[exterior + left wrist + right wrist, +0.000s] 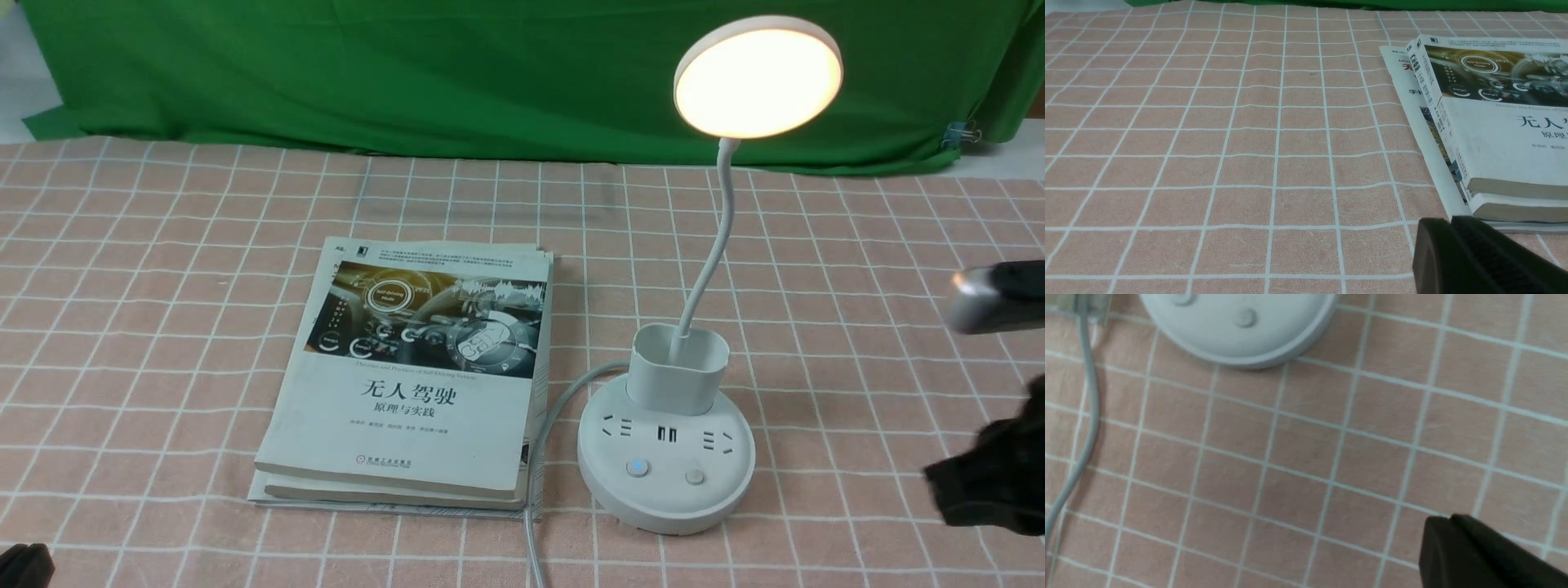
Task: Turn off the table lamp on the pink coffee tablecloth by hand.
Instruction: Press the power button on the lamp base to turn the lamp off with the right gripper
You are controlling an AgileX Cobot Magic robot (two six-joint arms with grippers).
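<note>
The table lamp stands on the pink coffee tablecloth (163, 245), right of centre. Its round head (758, 77) glows warm white. The bendy neck (710, 245) rises from the cup holder (678, 367) on the round base (665, 498). The base has two buttons, the left one (638, 467) lit blue and the right one (695, 476) plain. My right gripper (939, 482) is shut and empty, at the right edge, apart from the base. In the right wrist view the gripper (1447, 522) hangs above bare cloth, with the base (1274, 339) farther off. My left gripper (1447, 222) is shut and empty near the books.
A stack of books (416, 367) lies left of the lamp, and it also shows in the left wrist view (1494, 134). The lamp's grey cable (539, 457) runs between the books and the base toward the front edge. A plain green cloth (408, 65) hangs at the back.
</note>
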